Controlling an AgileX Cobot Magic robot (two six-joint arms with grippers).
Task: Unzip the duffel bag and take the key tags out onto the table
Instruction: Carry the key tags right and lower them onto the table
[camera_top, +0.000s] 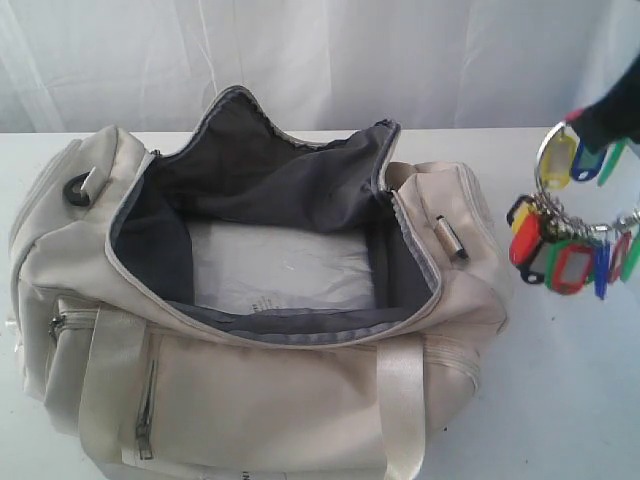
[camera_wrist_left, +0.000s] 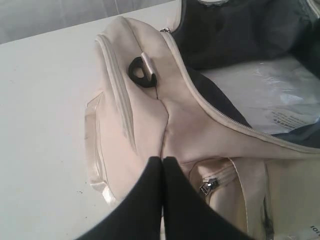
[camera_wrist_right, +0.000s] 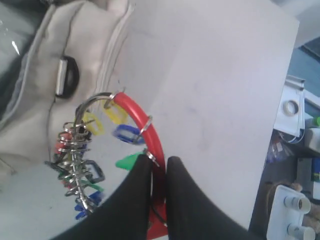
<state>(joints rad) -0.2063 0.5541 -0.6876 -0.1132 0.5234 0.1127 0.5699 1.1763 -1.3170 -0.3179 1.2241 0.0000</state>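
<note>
Currently the right gripper (camera_wrist_right: 159, 161) is clamped on the tags (camera_top: 568, 250), which hang above the table (camera_top: 560, 400), right of the unzipped bag (camera_top: 250, 400). At the bag's left end, the left gripper (camera_wrist_left: 162, 161) has its fingers together.

Matte black and smooth throughout: left gripper (camera_wrist_left: 162, 160) and right gripper (camera_wrist_right: 159, 160). Curved fingers (camera_wrist_left: 185, 200), broad at base, tapering to rounded tips. Dark blur from outside.

Left tool (camera_wrist_left: 162, 162) fingers pressed together, right tool (camera_wrist_right: 159, 161) raised, pinched on the key tags (camera_top: 570, 262)
</note>
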